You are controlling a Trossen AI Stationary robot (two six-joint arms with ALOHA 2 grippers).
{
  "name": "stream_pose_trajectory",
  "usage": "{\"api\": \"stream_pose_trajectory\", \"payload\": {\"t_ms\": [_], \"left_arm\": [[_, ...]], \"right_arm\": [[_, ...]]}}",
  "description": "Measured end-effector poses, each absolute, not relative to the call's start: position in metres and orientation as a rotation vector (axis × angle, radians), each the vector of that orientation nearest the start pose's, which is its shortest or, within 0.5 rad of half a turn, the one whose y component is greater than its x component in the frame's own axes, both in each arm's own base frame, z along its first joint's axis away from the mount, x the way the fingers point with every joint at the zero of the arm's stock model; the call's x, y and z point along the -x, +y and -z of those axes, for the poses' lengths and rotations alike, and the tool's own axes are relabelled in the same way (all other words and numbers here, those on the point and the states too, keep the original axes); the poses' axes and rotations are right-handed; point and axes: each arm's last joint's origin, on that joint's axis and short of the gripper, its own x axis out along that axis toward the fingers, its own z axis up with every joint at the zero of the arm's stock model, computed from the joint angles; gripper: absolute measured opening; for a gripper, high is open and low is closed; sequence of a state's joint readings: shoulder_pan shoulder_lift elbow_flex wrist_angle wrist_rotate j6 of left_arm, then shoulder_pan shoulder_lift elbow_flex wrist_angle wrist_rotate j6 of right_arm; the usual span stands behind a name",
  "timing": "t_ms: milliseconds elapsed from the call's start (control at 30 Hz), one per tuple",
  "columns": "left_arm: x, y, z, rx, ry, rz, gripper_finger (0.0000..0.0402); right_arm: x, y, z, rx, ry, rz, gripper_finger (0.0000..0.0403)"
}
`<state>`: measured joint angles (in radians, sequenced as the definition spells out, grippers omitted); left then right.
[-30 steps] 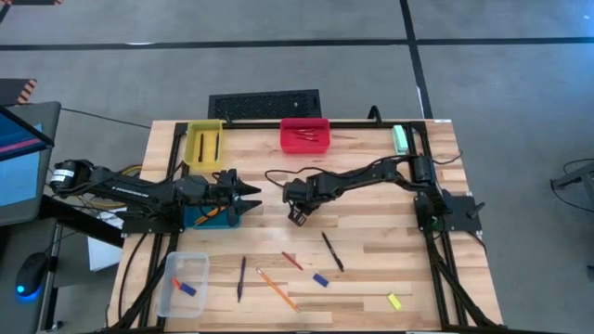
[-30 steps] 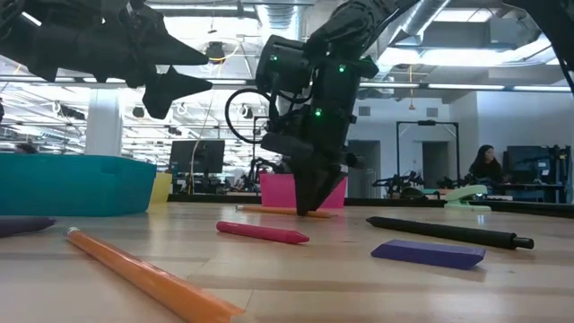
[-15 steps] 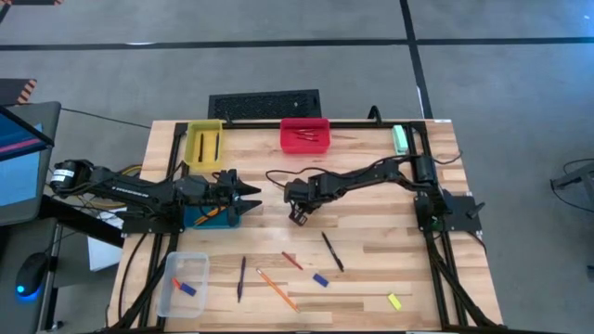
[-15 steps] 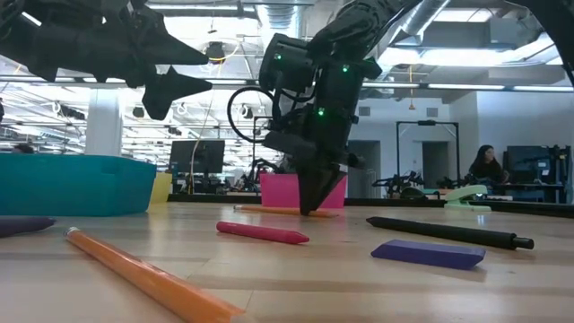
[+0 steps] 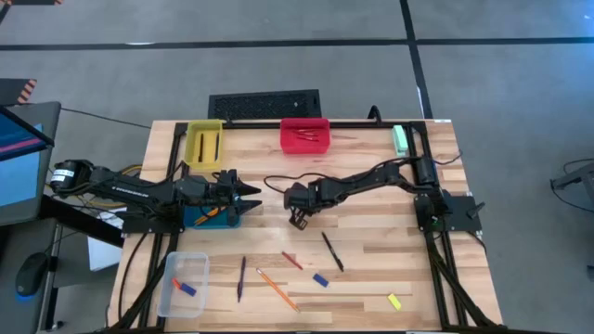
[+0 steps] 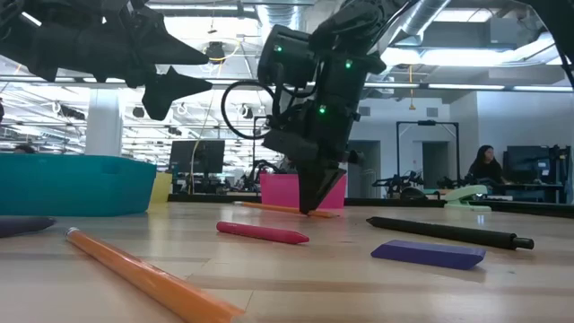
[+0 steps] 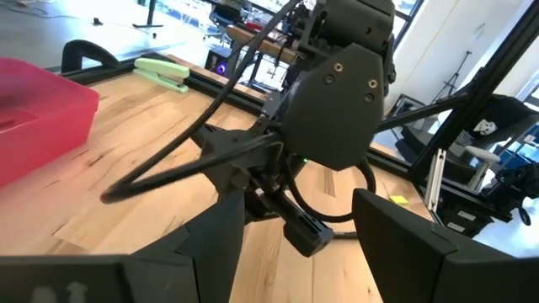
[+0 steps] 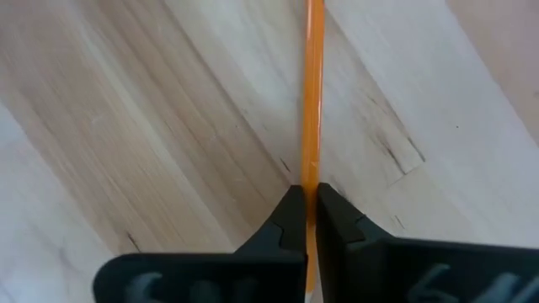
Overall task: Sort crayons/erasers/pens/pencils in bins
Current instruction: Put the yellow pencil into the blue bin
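The right pincer [image 5: 298, 220] is down at the middle of the tabletop [image 5: 371, 241], its fingers [image 8: 290, 220] pressed together on a pencil [image 8: 313, 101]. In the right wrist view the orange stick runs straight out from between the two dark tips and lies flat on the wood. In the low view the same pincer [image 6: 310, 208] points down with its tip at the board, and the pencil [image 6: 269, 208] shows as a thin orange line just beside it, in front of the red bin [image 6: 280, 190].

The left pincer [image 5: 249, 198] hangs spread wide over the teal bin [image 5: 200, 218] at the left side, clear of the tabletop and holding nothing. Its own two fingers [image 7: 210, 231] stand well apart in the left wrist view, which looks across at the right arm.

At the far edge sit the yellow bin [image 5: 205, 142], with sticks inside, and the red bin [image 5: 304, 134], holding crayons. The clear bin [image 5: 184, 283] stands at the near left corner with small erasers in it.

Loose on the near half lie a purple pen [image 5: 240, 278], a second pencil [image 5: 277, 289], a crayon [image 5: 291, 260], a black pen [image 5: 331, 250], a blue eraser [image 5: 320, 279] and a yellow eraser [image 5: 394, 301]. A green stapler [image 5: 400, 139] rests at the far right corner.
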<state>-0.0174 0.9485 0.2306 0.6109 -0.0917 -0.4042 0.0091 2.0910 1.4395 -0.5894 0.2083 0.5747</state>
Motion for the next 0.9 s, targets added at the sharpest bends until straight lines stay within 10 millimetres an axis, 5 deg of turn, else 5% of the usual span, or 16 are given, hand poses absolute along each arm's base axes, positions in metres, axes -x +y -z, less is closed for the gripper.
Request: {"api": "stream_pose_trajectory", "payload": {"t_ms": [567,900], "left_arm": [[-0.186,0.000,-0.193,0.380,0.072,-0.117,0.0213],[-0.187,0.001,-0.198,0.445,0.016,-0.129,0.0213]], "right_arm": [[-0.388,0.019,-0.223,-0.253,0.923,0.603,0.0011],[-0.355,0.028,-0.206,-0.449,0.495,0.502,0.0006]]}}
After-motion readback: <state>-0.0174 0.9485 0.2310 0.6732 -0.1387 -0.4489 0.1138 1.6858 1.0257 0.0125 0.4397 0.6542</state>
